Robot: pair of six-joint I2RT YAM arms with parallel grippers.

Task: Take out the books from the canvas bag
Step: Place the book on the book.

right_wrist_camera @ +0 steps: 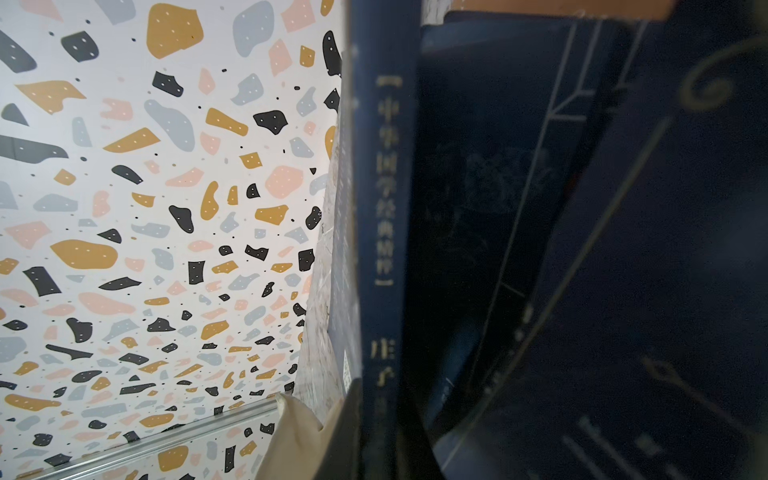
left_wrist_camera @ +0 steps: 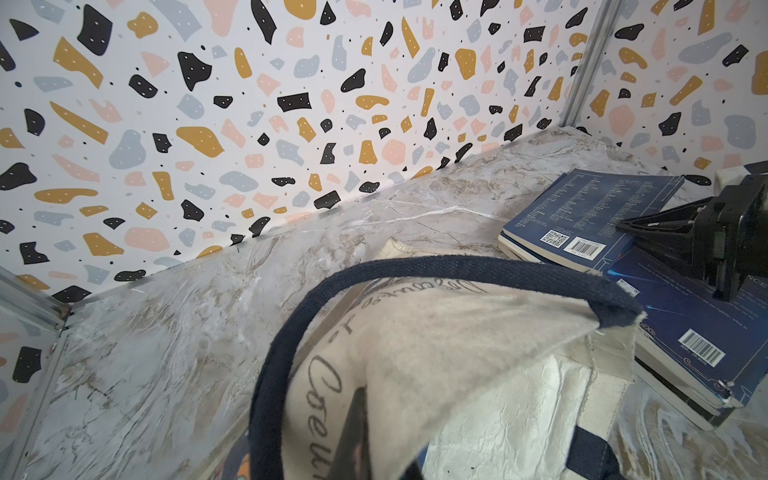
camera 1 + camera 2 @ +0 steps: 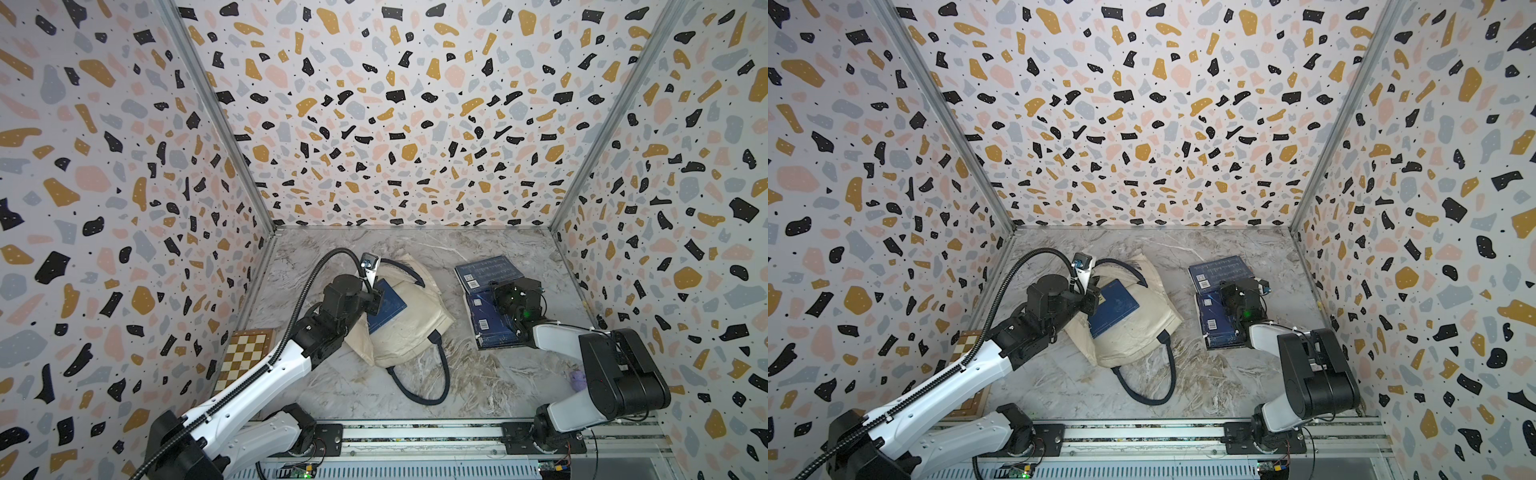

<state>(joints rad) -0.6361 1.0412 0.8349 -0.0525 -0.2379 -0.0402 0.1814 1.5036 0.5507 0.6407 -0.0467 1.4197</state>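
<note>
Far left: chessboard box [image 3: 245,353] flat on the marble table [image 3: 374,395], against the left wall, partly under the left arm.

Left gripper [image 3: 375,306] sits at the left edge of a blue book [image 3: 388,309], raised over the canvas bag [image 3: 415,332]. Jaws are together. Whether they pinch the book's edge or the canvas cannot be told, as the arm hides the contact in both top views.

The bag lies slumped on its side at mid-table. The blue book rests tilted on its upper face, and how far it is tucked in cannot be told. One navy handle [image 3: 440,374] loops out over the table towards the front.

Right of the bag, apart from it: far book [image 3: 488,270], back cover up, showing its QR and barcode stickers. Just in front lies the near book [image 3: 490,328], barcode up, on top of at least one more volume.

Right gripper [image 2: 627,226] is low over these two books, jaws drawn together to a point. They grip a book by its spine.
</note>
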